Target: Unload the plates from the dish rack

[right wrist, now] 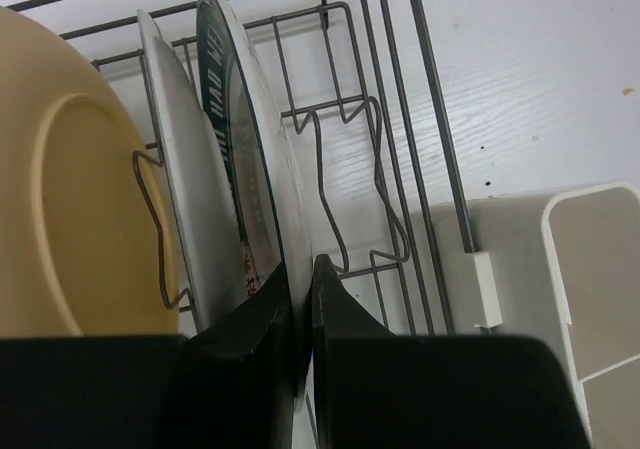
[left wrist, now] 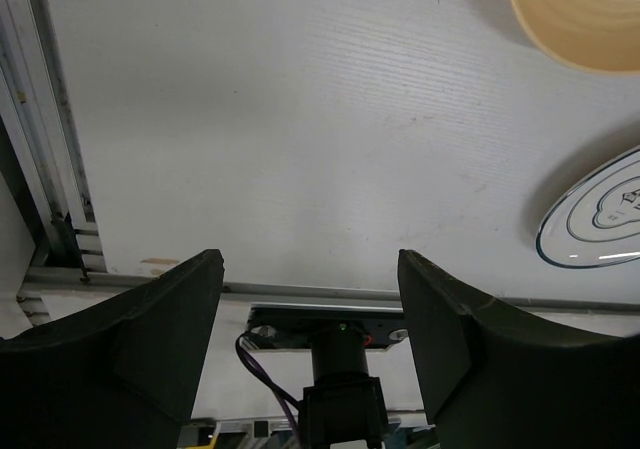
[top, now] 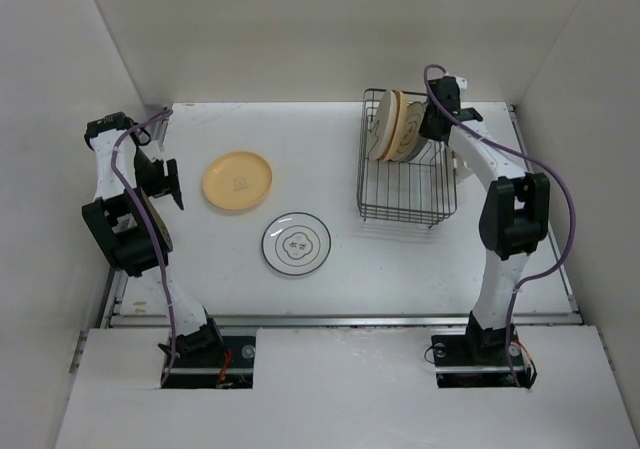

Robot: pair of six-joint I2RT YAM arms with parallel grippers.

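Observation:
The dark wire dish rack [top: 405,184] stands at the back right of the table. Four plates stand upright in it: a yellow-orange one [right wrist: 70,189], a cream one, a white one and a white one with a dark rim ring [right wrist: 262,159]. My right gripper [right wrist: 302,279] is shut on the rim of the ringed white plate, one finger on each face; the top view shows this gripper [top: 437,119] over the rack's far end. A yellow-orange plate [top: 237,180] and a white ringed plate [top: 296,243] lie flat on the table. My left gripper [top: 165,179] hangs open and empty, left of them.
The rack's cream cup holder [right wrist: 590,289] sits just right of my right fingers. Upright wire prongs [right wrist: 340,199] stand beside the gripped plate. In the left wrist view the yellow-orange plate [left wrist: 580,14] and the ringed plate [left wrist: 600,219] lie at the right edge. White walls enclose the table.

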